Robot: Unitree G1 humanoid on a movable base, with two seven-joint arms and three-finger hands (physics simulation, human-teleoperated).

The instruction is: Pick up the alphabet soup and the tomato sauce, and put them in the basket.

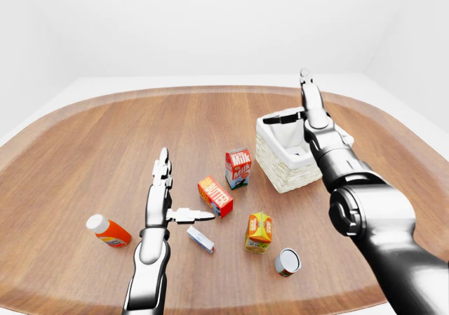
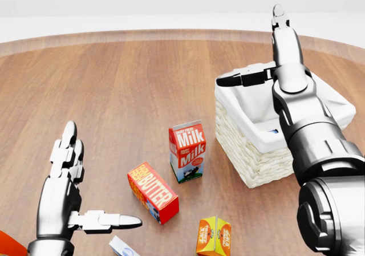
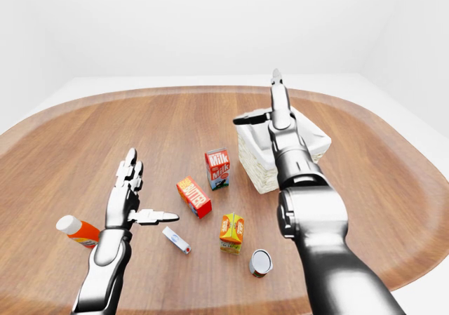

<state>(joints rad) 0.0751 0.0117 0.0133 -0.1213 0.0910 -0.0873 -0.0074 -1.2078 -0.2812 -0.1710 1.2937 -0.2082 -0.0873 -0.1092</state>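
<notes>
Right robot hand (image 2: 278, 68): raised over the basket, forearm rising from the lower right of the head view; fingers straight and pointing to the top of the view, thumb stuck out sideways to the left across the basket's far rim; spread, holding nothing.
Left robot hand (image 2: 65, 193): low at the left of the head view, well left of the basket; flat, fingers together pointing up the view, thumb at a right angle toward the butter; spread, holding nothing.
Arms: glossy grey metal, segmented, with black joints.
Basket (image 2: 245, 153): pale woven wicker, boxy, lined with white cloth folded over the rim; a small blue patch shows inside by the right forearm, too hidden to tell what it is.
Desk (image 1: 105, 139): brown wood grain, rounded corners, a lighter raised edge.
Can (image 1: 287, 262): short cylinder on its side, grey metal end facing the camera, reddish wall; below the basket in the left-eye view, near the desk's bottom edge; label unreadable, so soup or sauce cannot be told.
Milk (image 2: 187, 151): upright gabled carton, red and white, just left of the basket.
Butter (image 2: 152, 192): red-orange rectangular box, tilted, lower left of the basket.
Juice (image 1: 259, 231): small orange-yellow carton, below the basket.
Bottle (image 1: 107, 231): orange, white cap, lying down, far left of the basket.
Small box (image 1: 200, 239): flat, white and blue, below the butter.
</notes>
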